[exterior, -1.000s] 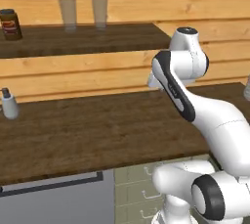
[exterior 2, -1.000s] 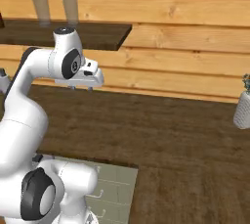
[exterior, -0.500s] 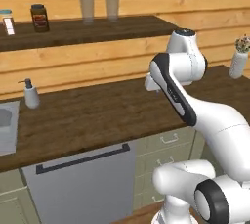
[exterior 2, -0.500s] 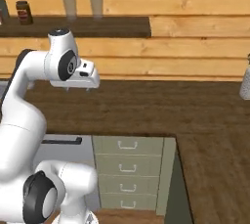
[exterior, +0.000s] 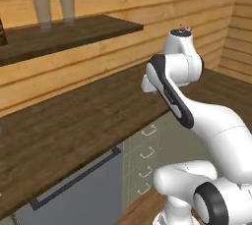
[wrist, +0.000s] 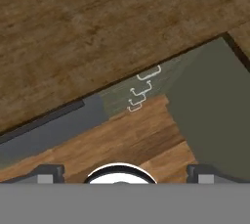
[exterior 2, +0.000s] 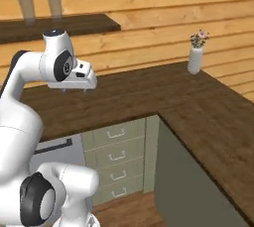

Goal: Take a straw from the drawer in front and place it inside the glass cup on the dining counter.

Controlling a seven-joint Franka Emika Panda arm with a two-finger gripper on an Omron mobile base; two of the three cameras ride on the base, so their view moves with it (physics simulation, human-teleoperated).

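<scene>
Two tall grey glasses (exterior: 51,8) are seen on the wall shelf (exterior: 74,32) in the left base view, stored up there out of the working area; below it the dark wood bench (exterior: 74,126) runs over a stack of four handled drawers (exterior: 147,160) and a grey appliance front (exterior: 83,189).

One white flower vase (exterior 2: 195,57) is seen in the right base view, set back in the bench corner, probably as decoration. The end effector (exterior 2: 78,85) is held high in front of the bench, carrying nothing, as if parked for travel.

Two dark finger tips (wrist: 49,171) are seen wide apart in the hand view, above a wooden floor (wrist: 127,140). The wide drawer said to hold the straw cannot be picked out; the stacked drawers are all closed.
</scene>
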